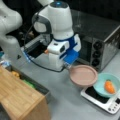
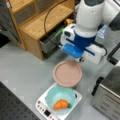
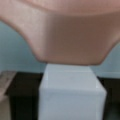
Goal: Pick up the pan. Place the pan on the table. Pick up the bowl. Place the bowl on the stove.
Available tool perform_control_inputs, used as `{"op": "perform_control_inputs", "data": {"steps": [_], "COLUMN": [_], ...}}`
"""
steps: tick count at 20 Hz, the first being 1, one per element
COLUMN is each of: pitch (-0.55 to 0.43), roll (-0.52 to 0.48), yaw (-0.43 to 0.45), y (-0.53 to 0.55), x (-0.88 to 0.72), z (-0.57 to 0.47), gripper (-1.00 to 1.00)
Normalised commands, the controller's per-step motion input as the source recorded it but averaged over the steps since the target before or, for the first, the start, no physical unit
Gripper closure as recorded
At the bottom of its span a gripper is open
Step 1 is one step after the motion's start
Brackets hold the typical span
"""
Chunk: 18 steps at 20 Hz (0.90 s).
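Pink pan (image 1: 83, 75) hangs beside the stove (image 1: 101, 99), gripper (image 1: 68, 65) pinching its white handle (image 3: 71, 92), needing bare table (image 1: 67, 100) below.

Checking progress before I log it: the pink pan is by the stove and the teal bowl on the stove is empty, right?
Not quite. The teal bowl on the stove holds an orange carrot-like item, seen in both front views. The pink pan is indeed beside the stove.

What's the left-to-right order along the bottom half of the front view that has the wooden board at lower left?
wooden board → green item in the bin beside it → pan, its handle at the claw → bowl holding an orange item, sitting on the stove.
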Motion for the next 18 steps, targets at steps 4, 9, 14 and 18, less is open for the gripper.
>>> {"op": "perform_control_inputs", "data": {"steps": [4, 9, 14, 18], "pitch": [0.298, 0.243, 0.226, 0.244], "roll": [0.106, 0.119, 0.122, 0.115], "yaw": [-0.015, -0.014, -0.011, 0.009], "y": [-0.03, -0.13, -0.28, -0.33], "x": [0.38, 0.30, 0.35, 0.44], "z": [0.37, 0.28, 0.36, 0.40], "gripper": [1.00, 1.00, 1.00, 1.00]}}
